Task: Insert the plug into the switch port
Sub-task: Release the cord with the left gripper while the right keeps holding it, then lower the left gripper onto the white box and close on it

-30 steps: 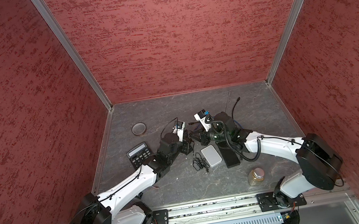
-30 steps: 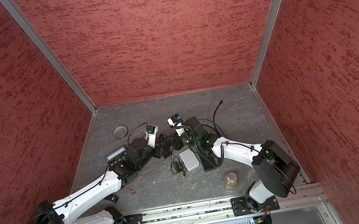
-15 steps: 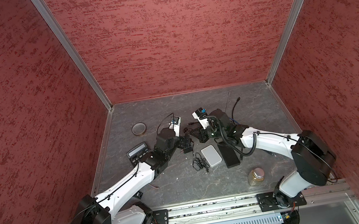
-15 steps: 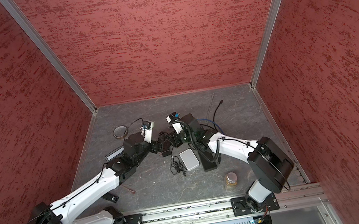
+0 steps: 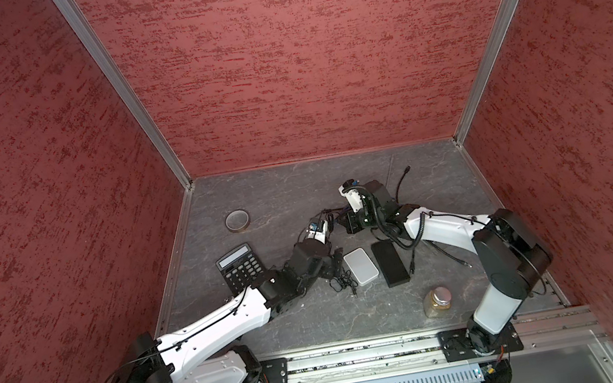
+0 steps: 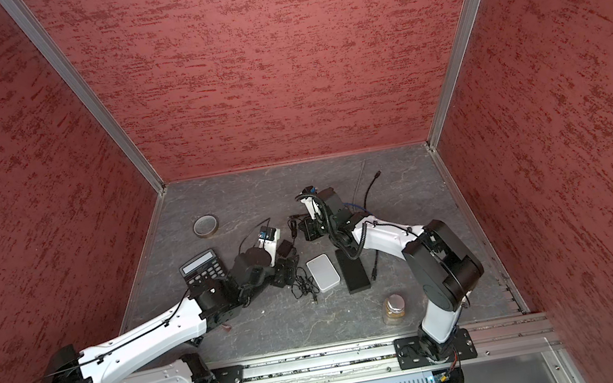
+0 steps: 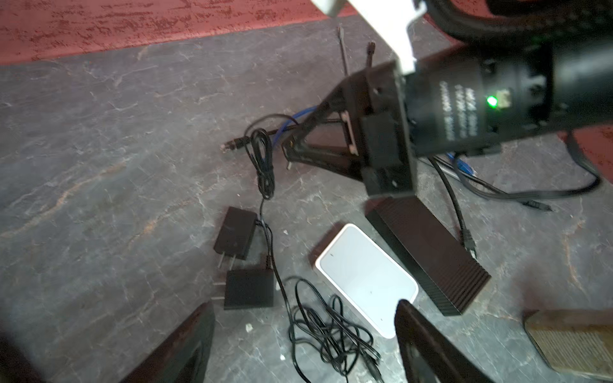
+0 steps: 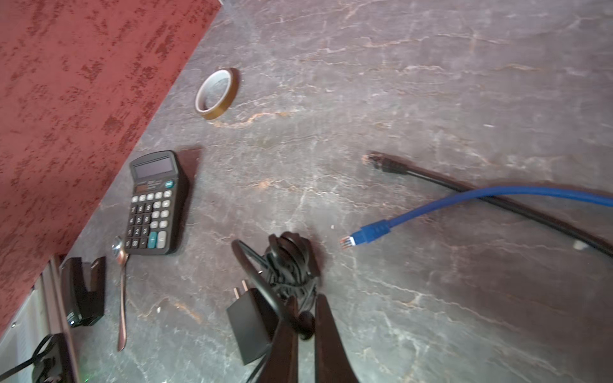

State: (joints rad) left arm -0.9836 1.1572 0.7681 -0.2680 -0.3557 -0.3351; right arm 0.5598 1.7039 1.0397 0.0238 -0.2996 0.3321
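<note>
A white switch [image 5: 360, 265] [image 7: 365, 282] and a black switch [image 5: 390, 262] [image 7: 428, 258] lie side by side mid-table. Two black power adapters [image 7: 235, 232] [image 7: 248, 288] and a tangled black cord [image 7: 328, 328] lie just left of them. My left gripper [image 5: 335, 259] [image 7: 305, 306] hangs open over that tangle, holding nothing. Farther back, my right gripper [image 5: 349, 224] [image 8: 305, 315] is shut on the plug [image 8: 305, 326] at the end of a bundled black cord [image 8: 288, 262], well above the table. The switches' ports do not show.
A calculator [image 5: 239, 267], a tape roll [image 5: 237, 221] and a spoon [image 8: 121, 291] lie to the left. A blue network cable [image 8: 374, 232] and a black cable [image 8: 388, 165] run behind the right gripper. A jar [image 5: 437, 301] stands front right.
My left gripper has opened and drawn back from beside the right gripper toward the front, ending over the tangled cord. The right gripper has moved lower and stays shut.
</note>
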